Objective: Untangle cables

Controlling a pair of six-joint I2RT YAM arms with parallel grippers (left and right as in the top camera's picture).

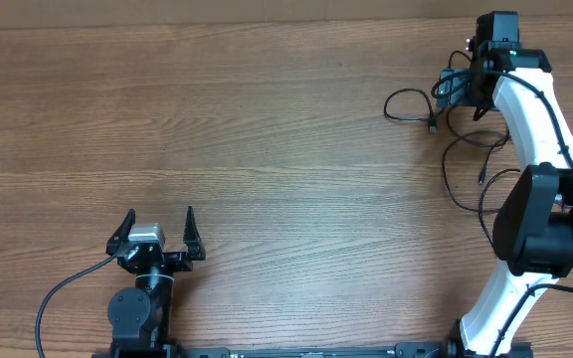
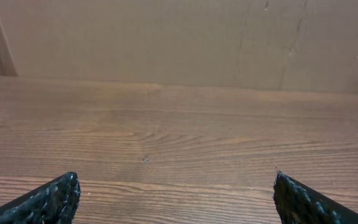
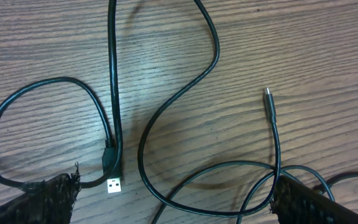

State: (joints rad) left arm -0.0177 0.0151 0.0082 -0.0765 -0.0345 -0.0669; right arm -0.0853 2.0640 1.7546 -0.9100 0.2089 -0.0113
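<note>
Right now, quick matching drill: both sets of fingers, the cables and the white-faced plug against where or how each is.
Things:
1. left fingers
2. right fingers
3. cables
4. white-faced plug

Places or states:
A. crossing loops at the far right of the table
B. open, at the table's near left
C. lying loose, plugged into nothing
D. open, above the cables

Pairs: 1-B, 2-D, 3-A, 4-C

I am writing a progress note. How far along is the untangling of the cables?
Done: nothing visible; the cables lie looped and crossing each other at the far right of the table. In hand: the right claw hangs open just above them, gripping nothing; the left claw rests open, far away. Left: all the separating.
</note>
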